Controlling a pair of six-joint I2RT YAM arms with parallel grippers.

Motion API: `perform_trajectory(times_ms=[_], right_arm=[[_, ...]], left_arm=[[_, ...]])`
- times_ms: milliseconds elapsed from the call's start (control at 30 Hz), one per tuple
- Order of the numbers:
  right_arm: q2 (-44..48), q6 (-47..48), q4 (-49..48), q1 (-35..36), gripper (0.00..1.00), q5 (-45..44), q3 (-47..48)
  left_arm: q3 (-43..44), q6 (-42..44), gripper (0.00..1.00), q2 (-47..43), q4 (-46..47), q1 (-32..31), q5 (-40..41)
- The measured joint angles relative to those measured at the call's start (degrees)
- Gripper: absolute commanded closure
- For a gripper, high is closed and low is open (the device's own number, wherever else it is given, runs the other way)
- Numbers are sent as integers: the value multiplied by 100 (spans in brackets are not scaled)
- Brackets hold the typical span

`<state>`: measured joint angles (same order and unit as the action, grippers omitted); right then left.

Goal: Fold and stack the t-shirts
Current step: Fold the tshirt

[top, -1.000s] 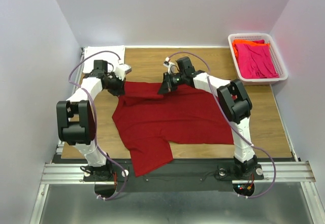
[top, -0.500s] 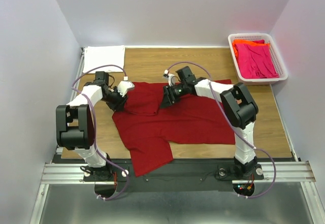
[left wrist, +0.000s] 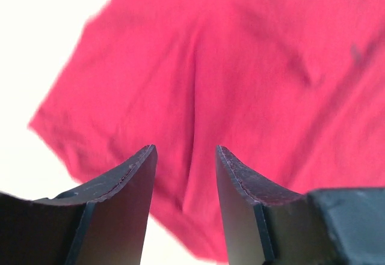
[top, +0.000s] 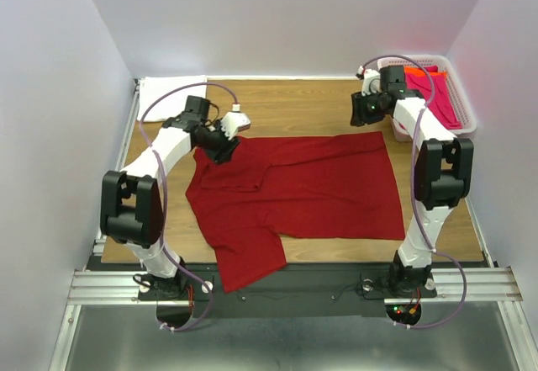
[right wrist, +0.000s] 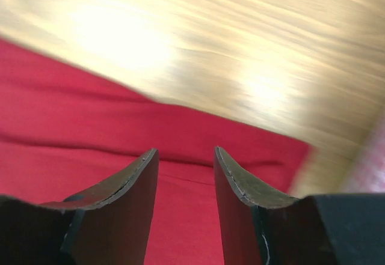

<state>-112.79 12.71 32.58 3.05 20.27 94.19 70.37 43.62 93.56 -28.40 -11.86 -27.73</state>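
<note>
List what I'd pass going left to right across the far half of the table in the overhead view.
White shirt → left hand → right hand → basket holding a pink shirt.

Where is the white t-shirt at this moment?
In the top view, the white t-shirt lies at the far-left corner of the table, apart from the dark red t-shirt.

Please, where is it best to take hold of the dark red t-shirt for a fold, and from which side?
Likely its two far corners. The dark red t-shirt lies spread flat with a fairly straight far edge, and the left gripper and right gripper hover there, jaws open. Come down from above at the far side and pinch the edge.
</note>
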Motion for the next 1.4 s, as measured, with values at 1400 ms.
perform_trajectory(times_ms=[1400], right_arm=[[-422, 1613, 1355, -168, 71, -2332, -511]], left_arm=[[271, -1154, 45, 1462, 911, -260, 1174]])
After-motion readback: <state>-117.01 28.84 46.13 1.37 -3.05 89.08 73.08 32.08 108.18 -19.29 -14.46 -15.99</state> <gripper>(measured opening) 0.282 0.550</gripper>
